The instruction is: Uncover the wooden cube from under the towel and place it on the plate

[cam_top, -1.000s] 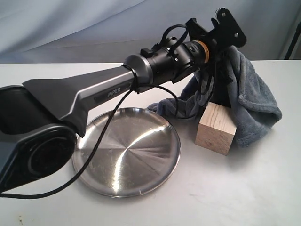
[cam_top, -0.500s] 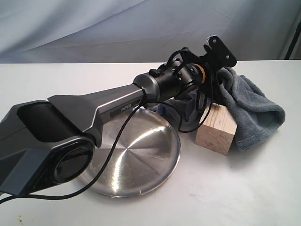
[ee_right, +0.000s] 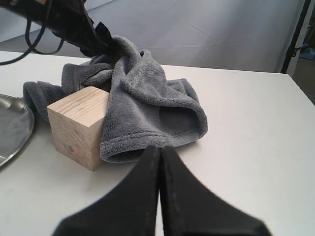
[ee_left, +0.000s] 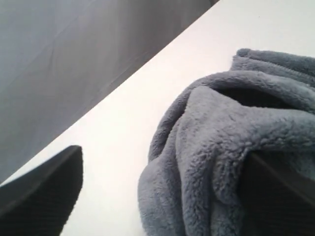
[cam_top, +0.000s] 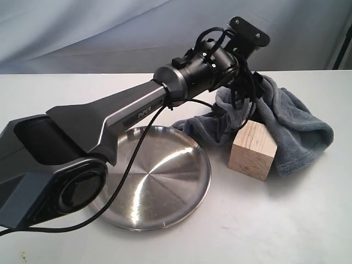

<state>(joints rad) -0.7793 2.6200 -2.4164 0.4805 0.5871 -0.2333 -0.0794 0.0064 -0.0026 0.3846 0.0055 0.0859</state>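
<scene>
- Since half a second ago my left arm (cam_top: 137,110) has lifted its wrist up off the towel (cam_top: 286,118). The cloth hung raised a second ago and now lies slumped on the table (cam_top: 286,220). The wooden cube (cam_top: 253,149) has not shifted.
- That cube stands uncovered and upright on the table, its top and two side faces in plain sight, grain lines showing.
- It sits just beside the plate (cam_top: 165,192), off the rim on the right side of the exterior view, not on it.
- The towel is heaped behind the cube and to its far side, touching it; one fold trails toward the plate's back rim.
- My left gripper (ee_left: 165,152) hangs above the heap with its fingers spread wide, gripping nothing. The fleece lies below and between them; whether one finger brushes it I cannot tell.
- My right gripper (ee_right: 160,167) is pressed closed, finger against finger, nothing between. It sits high over the table, pointed at the towel's hem and the cube, apart from both.
- The plate lies flat on the table, its scratched steel showing only reflections. My left arm crosses above its rear edge, and a black cable (cam_top: 125,173) droops over its left part.
- Behind the table hangs a grey cloth backdrop (cam_top: 82,33).
</scene>
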